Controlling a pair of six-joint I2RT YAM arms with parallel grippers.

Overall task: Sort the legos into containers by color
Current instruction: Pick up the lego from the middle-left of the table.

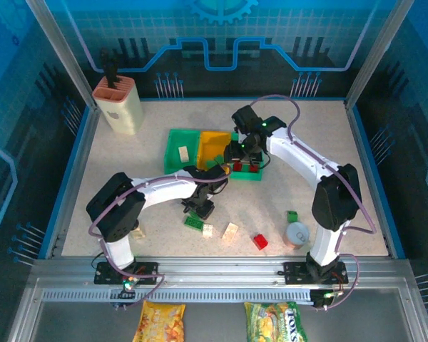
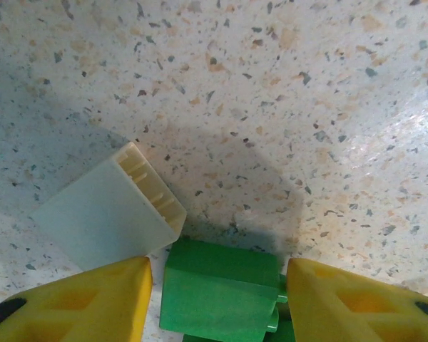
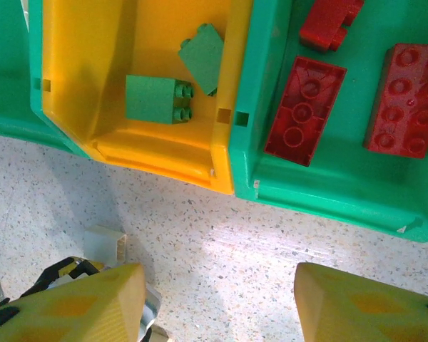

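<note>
L claw [image 2: 217,272] open astride green lego [image 2: 221,303], cream lego [image 2: 103,217] just beyond one tip: best centre, go lower, close w/o nudging cream one.

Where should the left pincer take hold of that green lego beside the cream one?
From straight above, closing on the plain flat walls of the green lego. It lies on its side with its studs toward one finger, so probably grip clear of them. The left pincer straddles it; the cream lego crowds one corner.
</note>
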